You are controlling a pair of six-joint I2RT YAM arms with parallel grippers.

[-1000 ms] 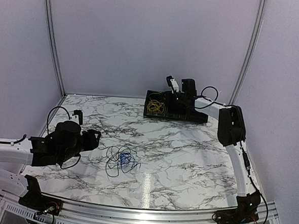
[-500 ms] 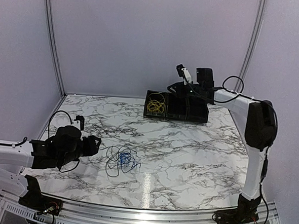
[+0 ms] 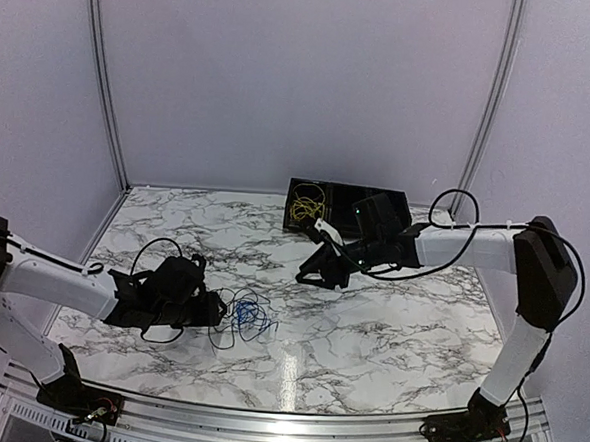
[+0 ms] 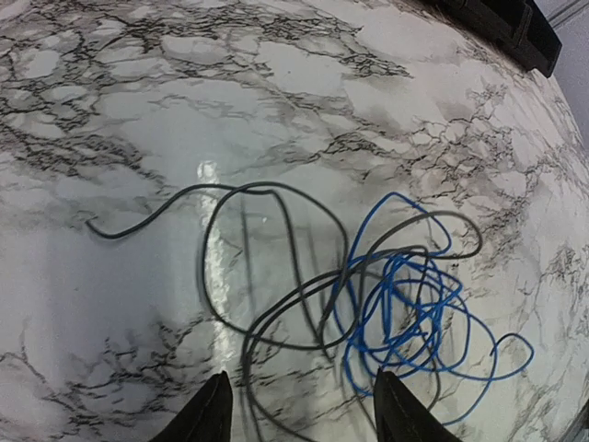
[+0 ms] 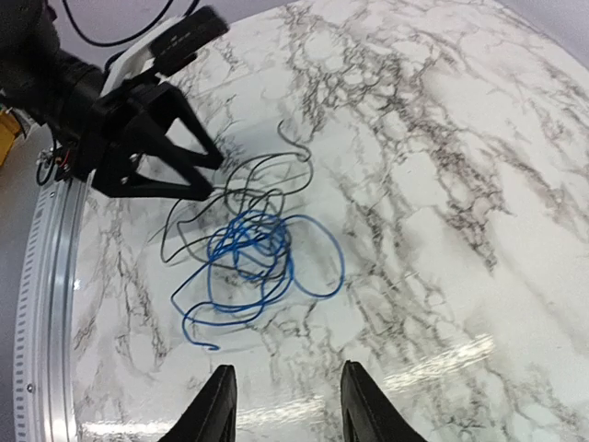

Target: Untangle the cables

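A blue cable point(image 3: 247, 316) and a black cable point(image 3: 225, 317) lie tangled together on the marble table. In the left wrist view the blue cable point(image 4: 405, 308) forms a dense coil at the right, with the black cable point(image 4: 262, 276) looping through it and trailing left. My left gripper point(image 3: 212, 310) is open and low at the tangle's left edge, with black strands on the table between its fingers point(image 4: 212, 416). My right gripper point(image 3: 312, 273) hangs open and empty above the table, behind and right of the tangle point(image 5: 248, 258). A yellow cable point(image 3: 306, 206) lies in the black tray.
The black tray point(image 3: 349, 192) stands at the back of the table against the wall, its right part behind my right arm. A metal rail point(image 3: 263, 419) runs along the near table edge. Tent walls enclose the table on three sides.
My right arm has swung from above the tray forward towards the table middle. My left arm has moved right, up to the blue and black tangle.
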